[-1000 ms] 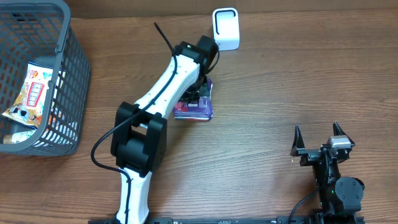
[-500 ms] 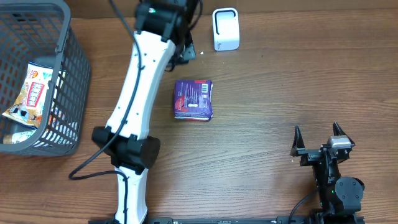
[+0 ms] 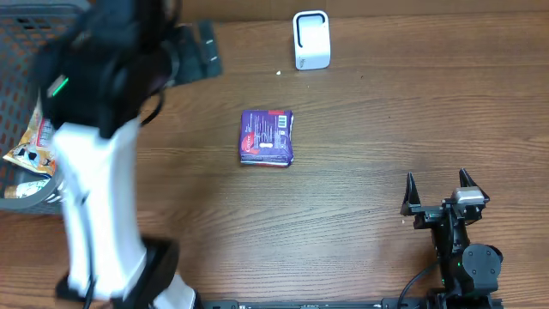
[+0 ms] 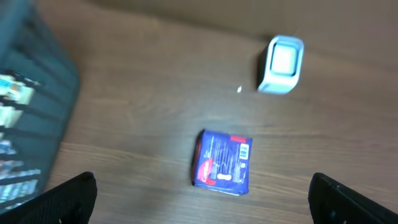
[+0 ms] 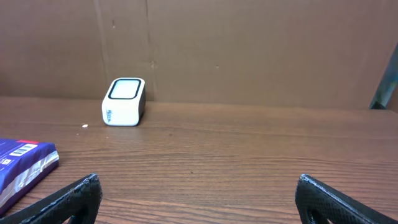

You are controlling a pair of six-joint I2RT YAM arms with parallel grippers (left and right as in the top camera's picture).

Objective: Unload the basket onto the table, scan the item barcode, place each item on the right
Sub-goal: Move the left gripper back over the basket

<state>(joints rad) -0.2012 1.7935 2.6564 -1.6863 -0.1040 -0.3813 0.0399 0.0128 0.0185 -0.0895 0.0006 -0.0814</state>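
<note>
The item, a purple packet (image 3: 267,137), lies flat on the wooden table with its printed barcode side up. It also shows in the left wrist view (image 4: 224,162) and at the left edge of the right wrist view (image 5: 22,165). The white barcode scanner (image 3: 311,39) stands behind it, apart from it (image 4: 283,64) (image 5: 124,93). My left gripper (image 3: 196,53), blurred and raised high at the back left, is open and empty (image 4: 208,205), well above the packet. My right gripper (image 3: 437,184) rests open and empty at the front right (image 5: 199,202).
A grey wire basket (image 3: 17,197) stands at the far left with a snack bag (image 3: 39,133) inside; its dark wall shows in the left wrist view (image 4: 31,124). A brown cardboard wall (image 5: 249,50) backs the table.
The left gripper opened, rose and swung left toward the basket. The packet stays on the table. The right arm has not moved.
</note>
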